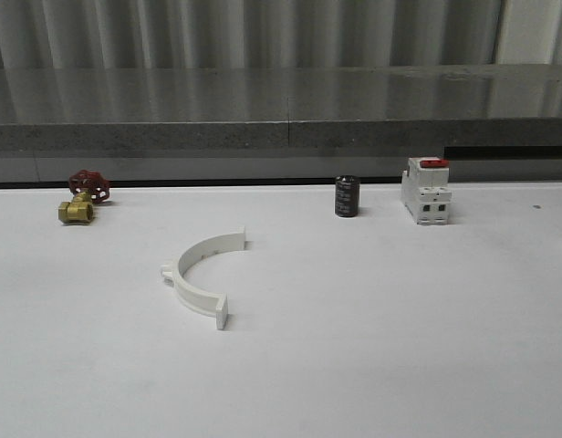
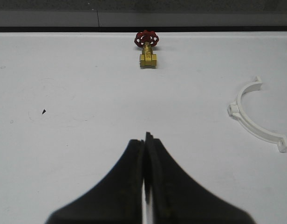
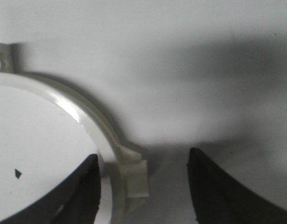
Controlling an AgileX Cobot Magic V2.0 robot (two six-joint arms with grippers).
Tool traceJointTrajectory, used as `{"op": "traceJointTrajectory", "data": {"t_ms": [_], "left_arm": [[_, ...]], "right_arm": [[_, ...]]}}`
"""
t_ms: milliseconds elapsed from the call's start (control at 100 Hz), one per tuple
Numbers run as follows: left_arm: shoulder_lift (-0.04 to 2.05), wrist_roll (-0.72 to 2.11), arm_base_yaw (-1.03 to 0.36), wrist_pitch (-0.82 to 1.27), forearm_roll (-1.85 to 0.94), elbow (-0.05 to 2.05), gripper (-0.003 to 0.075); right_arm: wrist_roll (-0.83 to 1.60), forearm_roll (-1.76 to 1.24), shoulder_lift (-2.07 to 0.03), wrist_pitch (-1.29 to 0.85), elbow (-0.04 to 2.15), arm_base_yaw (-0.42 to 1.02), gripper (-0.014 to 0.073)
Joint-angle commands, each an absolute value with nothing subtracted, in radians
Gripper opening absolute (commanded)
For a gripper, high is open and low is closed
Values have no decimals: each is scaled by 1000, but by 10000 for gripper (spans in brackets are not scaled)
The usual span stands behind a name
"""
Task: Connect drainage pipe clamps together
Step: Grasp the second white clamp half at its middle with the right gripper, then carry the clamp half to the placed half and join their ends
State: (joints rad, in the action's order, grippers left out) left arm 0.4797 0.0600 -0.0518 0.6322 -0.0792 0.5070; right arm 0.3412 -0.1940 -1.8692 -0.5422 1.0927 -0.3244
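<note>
One white half-ring drainage pipe clamp point(image 1: 201, 274) lies flat on the white table point(image 1: 400, 319), left of centre, its open side facing right. The same half-ring point(image 2: 255, 116) appears in the left wrist view, well off to the side of my left gripper point(image 2: 146, 138). That gripper is shut with nothing in it and hangs over bare table. In the right wrist view a white clamp half-ring point(image 3: 83, 112) curves close under my right gripper point(image 3: 143, 154). This gripper is open, and the clamp's side lug point(image 3: 134, 179) sits between its fingers, nearer one of them, untouched.
A brass valve with a red handwheel point(image 1: 83, 196) stands at the back left. A small black cylinder point(image 1: 347, 196) and a white breaker block with a red switch point(image 1: 426, 190) stand at the back right. A grey ledge point(image 1: 281, 137) bounds the table's far edge.
</note>
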Motion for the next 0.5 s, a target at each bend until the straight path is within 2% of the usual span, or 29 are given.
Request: {"op": "traceJointTrajectory", "data": {"t_ms": [0,280,490], "left_arm": [[483,61,-47,568,-93,531,-21],[483,61,-47,568,-93,531,-21],[483,61,-47,568,-93,531,-21]], "right_arm": [[353,-203,-1829,-520,1119,-321,360],[351,-228,-1829,-527,1119,-318,52],[351,-289,-1829,-572,1127,-319,38]]}}
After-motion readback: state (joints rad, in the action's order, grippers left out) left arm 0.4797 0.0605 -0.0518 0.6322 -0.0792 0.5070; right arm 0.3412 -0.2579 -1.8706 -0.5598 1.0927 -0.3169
